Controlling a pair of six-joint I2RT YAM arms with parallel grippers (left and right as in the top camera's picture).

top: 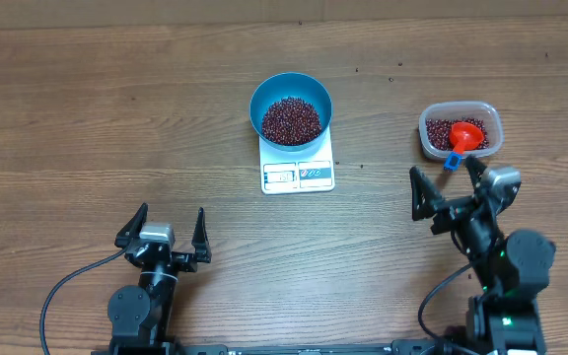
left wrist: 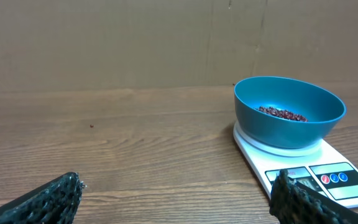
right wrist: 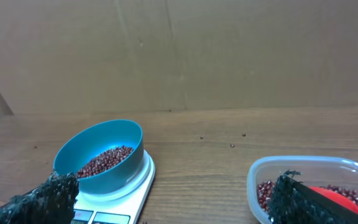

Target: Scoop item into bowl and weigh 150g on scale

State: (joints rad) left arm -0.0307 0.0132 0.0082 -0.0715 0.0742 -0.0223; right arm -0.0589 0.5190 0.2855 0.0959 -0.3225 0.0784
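Near the clear tub (top: 424, 128), my right gripper (top: 443, 168) stands spread and empty, so a clumsy grab at the scoop (top: 467, 136) could spill beans (top: 440, 129) onto the counter (top: 116, 118).

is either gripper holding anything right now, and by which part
Nothing is held. The left gripper and right gripper both stand open and empty; the red scoop lies in the tub, untouched.

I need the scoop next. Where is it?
Overhead, the red scoop lies inside the clear tub of beans on the right, just beyond the open right pincer.
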